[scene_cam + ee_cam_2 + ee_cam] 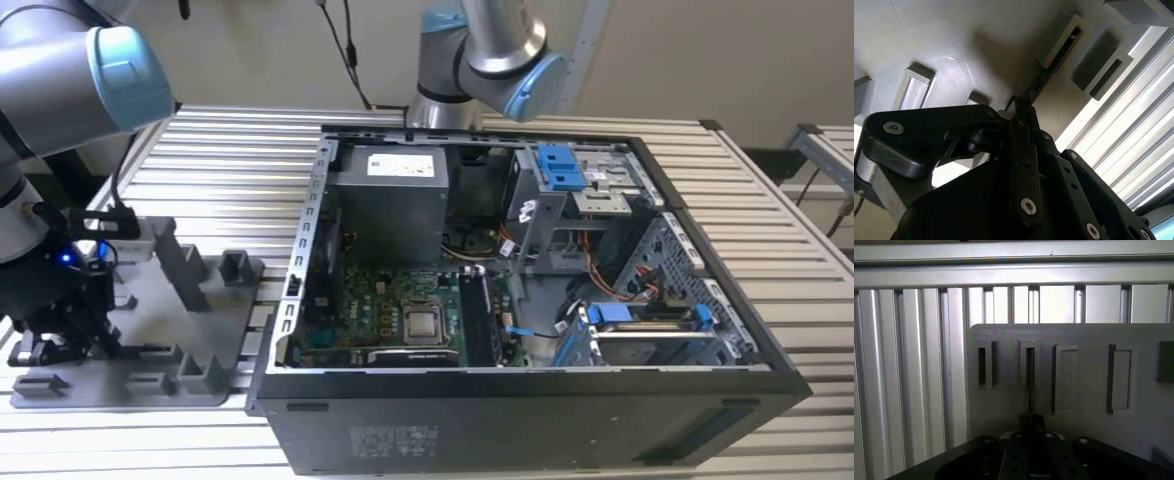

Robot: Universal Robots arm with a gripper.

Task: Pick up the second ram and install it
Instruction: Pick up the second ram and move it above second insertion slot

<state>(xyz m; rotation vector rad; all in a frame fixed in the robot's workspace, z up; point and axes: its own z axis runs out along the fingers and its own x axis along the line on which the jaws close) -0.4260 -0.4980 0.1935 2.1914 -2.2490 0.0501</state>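
Observation:
The second ram [1030, 382] shows edge-on in both wrist views as a thin dark strip [1043, 80]. It runs from a slotted grey holder block [1030, 347] to my fingertips. My gripper [1030, 419] is shut on the near end of the stick, with the jaws close together on either side of it [1022, 107]. In the exterior view my gripper [64, 335] hangs low over the grey holder tray [147, 385] at the exterior view's left, beside the open computer case [534, 400].
The case lies open with the motherboard [387, 315], silver processor [426, 323] and memory slots [478, 318] facing up. Other grey holder blocks [180, 265] stand on the tray. A second arm [487, 55] stands behind the case. Ribbed aluminium tabletop [227, 170] surrounds everything.

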